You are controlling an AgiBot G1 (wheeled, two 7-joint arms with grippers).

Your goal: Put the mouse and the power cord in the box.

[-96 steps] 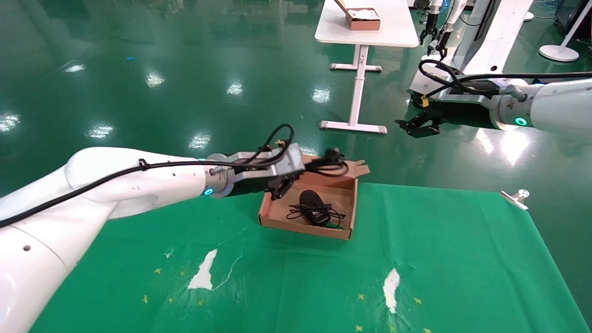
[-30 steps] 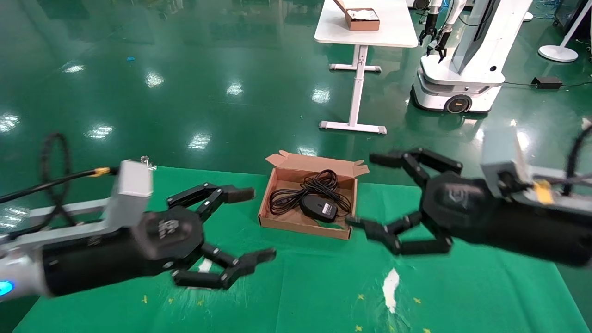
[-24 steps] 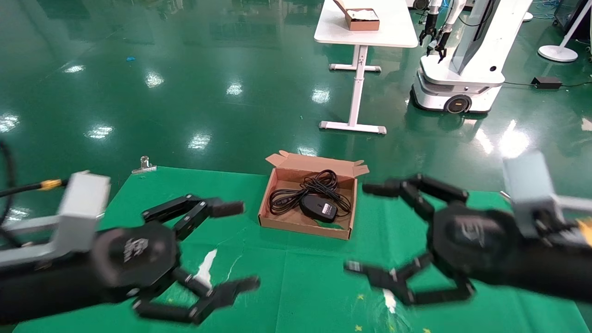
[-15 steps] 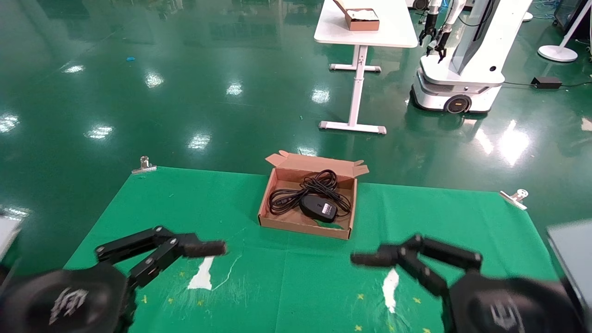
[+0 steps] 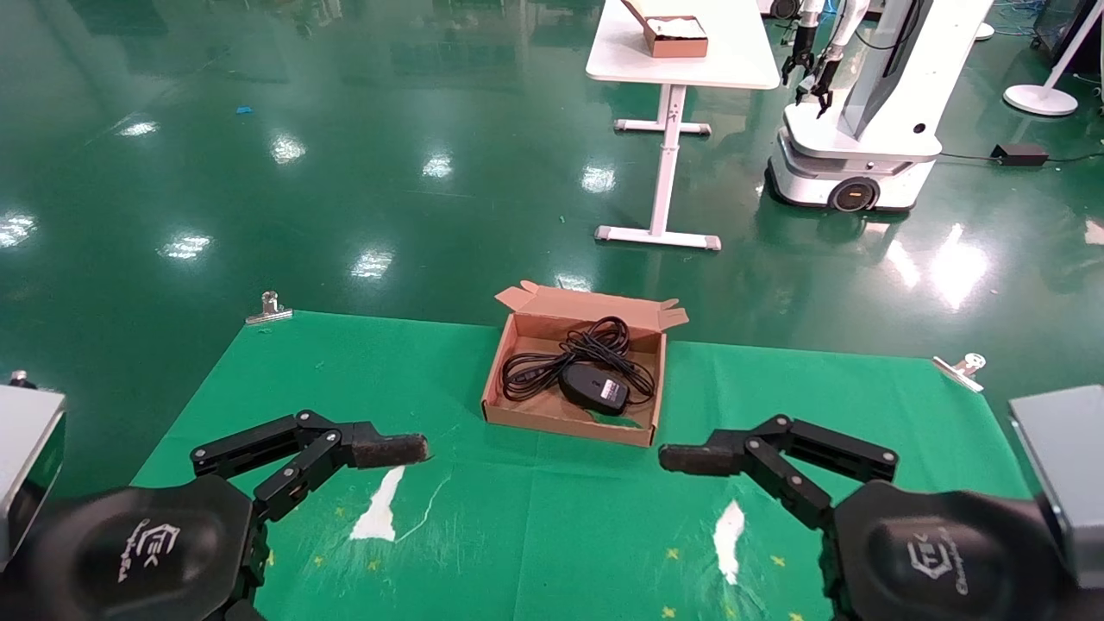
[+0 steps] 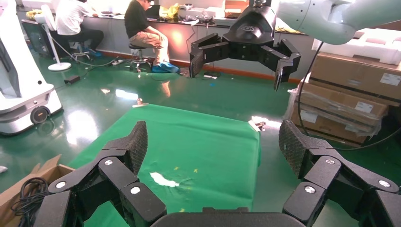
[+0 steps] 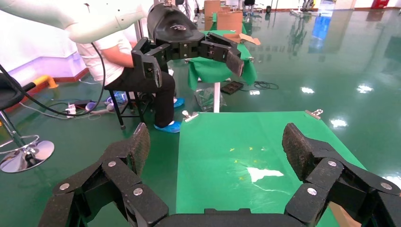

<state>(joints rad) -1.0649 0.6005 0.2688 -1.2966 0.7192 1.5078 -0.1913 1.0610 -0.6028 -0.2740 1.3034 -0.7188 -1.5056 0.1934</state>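
Mouse (image 5: 593, 388): black oval body with a pale label patch on its upper face, lying inside the box toward its near right part; its thin wire spreads about it on the box floor.
Power cord (image 5: 552, 355): thick black cable coiled inside the box, looped across the far and left part, just beside and partly touching the mouse.
Box (image 5: 565, 421): shallow brown cardboard, open, flapped lid standing up along the far edge; it sits on the green cloth at the far middle of the table, well apart from both grippers. One corner of it, with cable loops inside, shows in the left wrist view (image 6: 28, 182).
Green cloth (image 5: 535, 535): covers the table, with white worn patches and small yellow marks near the robot; metal clips hold its far left and far right corners.
Left gripper (image 5: 345, 526): near left of the table, above the cloth, fingers (image 6: 135, 144) spread wide, nothing between them.
Right gripper (image 5: 733, 535): near right of the table, above the cloth, fingers (image 7: 295, 142) spread wide, nothing between them.
Background: white table (image 5: 742, 65) on the far floor carrying a smaller brown box (image 5: 677, 36) with white material; a white wheeled robot (image 5: 854, 129) stands to its right.
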